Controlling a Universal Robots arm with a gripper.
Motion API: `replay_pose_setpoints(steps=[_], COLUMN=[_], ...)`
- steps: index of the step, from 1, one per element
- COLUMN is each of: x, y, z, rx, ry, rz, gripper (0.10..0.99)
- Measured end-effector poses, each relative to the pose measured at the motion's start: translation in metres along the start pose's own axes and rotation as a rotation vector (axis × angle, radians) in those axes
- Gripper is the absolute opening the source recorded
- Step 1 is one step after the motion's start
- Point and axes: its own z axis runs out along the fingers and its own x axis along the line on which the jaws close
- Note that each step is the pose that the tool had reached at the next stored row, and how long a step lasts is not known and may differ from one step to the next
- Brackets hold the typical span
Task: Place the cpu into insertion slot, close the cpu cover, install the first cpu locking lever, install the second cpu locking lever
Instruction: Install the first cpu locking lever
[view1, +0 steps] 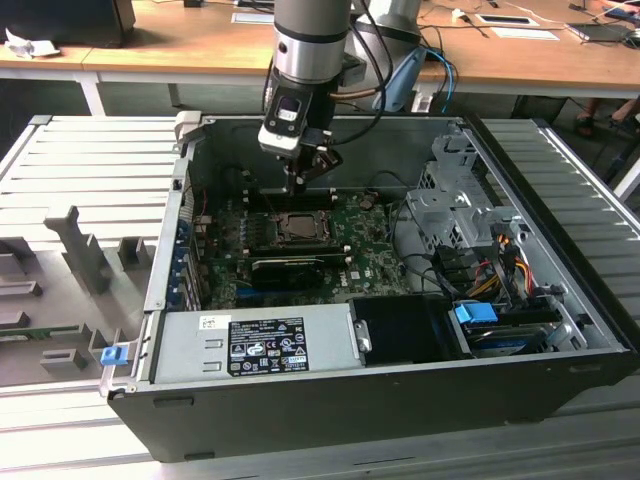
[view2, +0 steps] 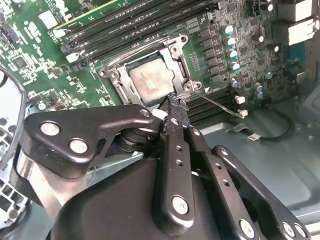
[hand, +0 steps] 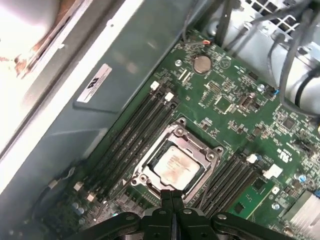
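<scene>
Your tool (view2: 174, 104) has its two fingers pressed flat together with no gap showing in either wrist view, and you cannot make out anything pinched between them. In the exterior view it hangs inside the open computer case (view1: 560, 330), just above the insertion slot (view1: 298, 228).

For writing, look at the black-and-white label (view1: 268, 345) on the grey power supply and the small white sticker (view1: 213, 322) beside it. Both carry print too fine to read. A white label (hand: 95, 82) with dark marks sits on the inner case wall. The face of the cpu (hand: 176, 167) carries faint grey lettering that you cannot read. White markings dot the green circuit board (hand: 235, 95) near the round coin battery (hand: 202, 63).

The cpu lies flat in the insertion slot, its pale metal face up. The cpu cover (hand: 197, 147) lies down around it, the face showing through the square cut-out. In the second wrist view the tool's tips are at one corner of the cover, just beside the cpu's edge and not on its face. From that corner a thin metal rod (view2: 222, 105) runs out over the black memory slots (view2: 125, 27). You cannot tell whether the tips touch it.

The case rests on a ribbed grey worktop (view1: 90, 160).
</scene>
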Motion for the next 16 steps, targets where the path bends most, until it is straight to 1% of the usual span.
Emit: replay_pose_setpoints(steps=[1,3,5,8,16], x=[0.0,0.0,0.0,0.0,0.0], y=[0.0,0.0,0.0,0.0,0.0], z=[0.0,0.0,0.0,0.0,0.0], rx=[0.001,0.002,0.003,0.004,0.008], ry=[0.0,0.0,0.0001,0.0001,0.0002], rz=[-0.017,-0.03,-0.056,-0.072,-0.151], gripper=[0.106,0.106,0.106,0.106,0.106])
